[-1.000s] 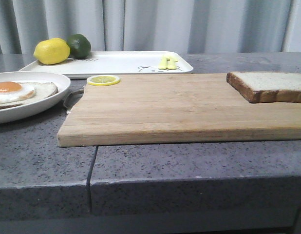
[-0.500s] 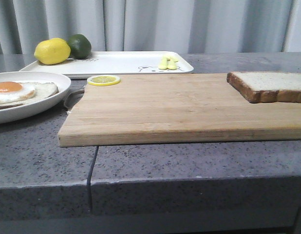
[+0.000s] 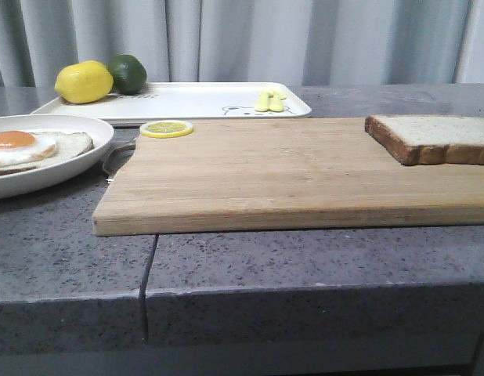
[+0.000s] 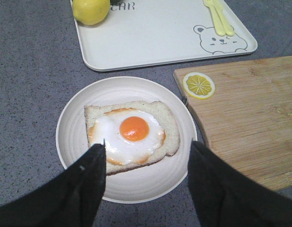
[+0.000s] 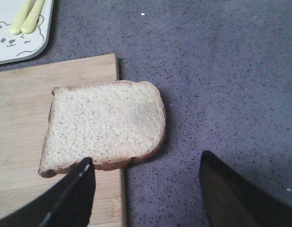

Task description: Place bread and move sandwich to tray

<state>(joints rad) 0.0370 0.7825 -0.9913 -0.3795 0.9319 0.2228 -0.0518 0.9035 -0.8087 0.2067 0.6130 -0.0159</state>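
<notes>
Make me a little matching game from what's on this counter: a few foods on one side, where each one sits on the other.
Things:
1. bread
2. fried egg
3. lemon slice
4. whole lemon

Places:
A. corner of the tray
B. on a bread slice in the plate
C. cutting board edge, overhanging it
D. cutting board corner nearest the plate

Pairs: 1-C, 2-B, 3-D, 4-A

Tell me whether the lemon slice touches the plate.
Apart. The left wrist view shows bare board and counter between the lemon slice and the plate rim.
</notes>
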